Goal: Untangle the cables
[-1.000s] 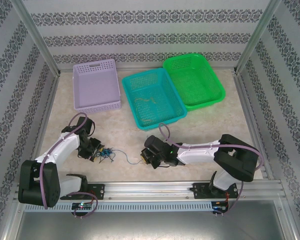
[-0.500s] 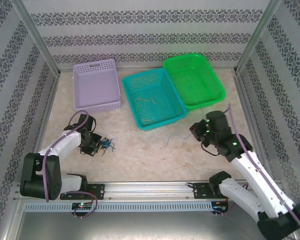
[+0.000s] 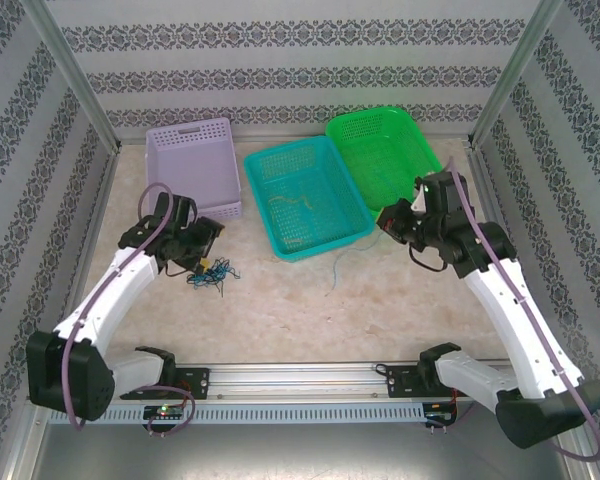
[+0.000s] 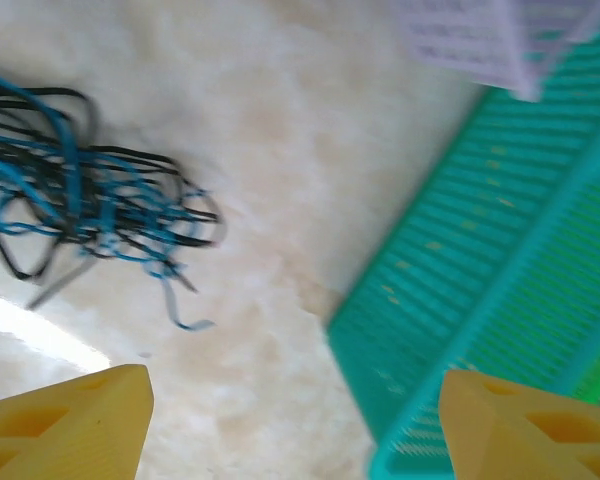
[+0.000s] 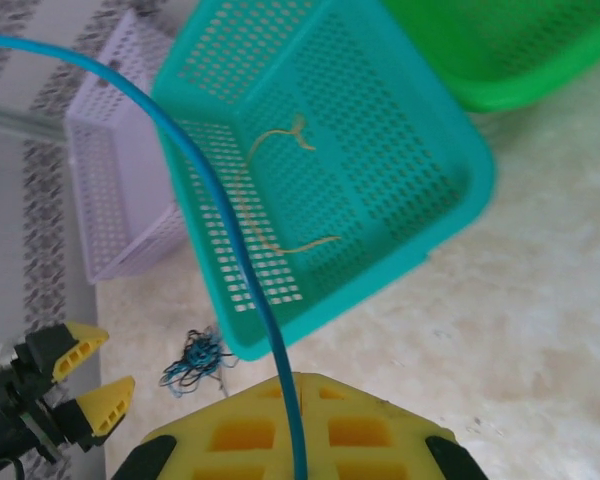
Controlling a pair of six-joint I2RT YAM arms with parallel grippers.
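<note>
Clenching a blue cable in my right claw, I see the tangle ahead of my released left claw.

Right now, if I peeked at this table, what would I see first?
Three bright things line the far side: a lavender basket, a teal basket and a green basket. A messy blue and black tangle lies on the table beside the open left gripper. The right gripper pinches a blue cable that trails down near the teal basket.
</note>
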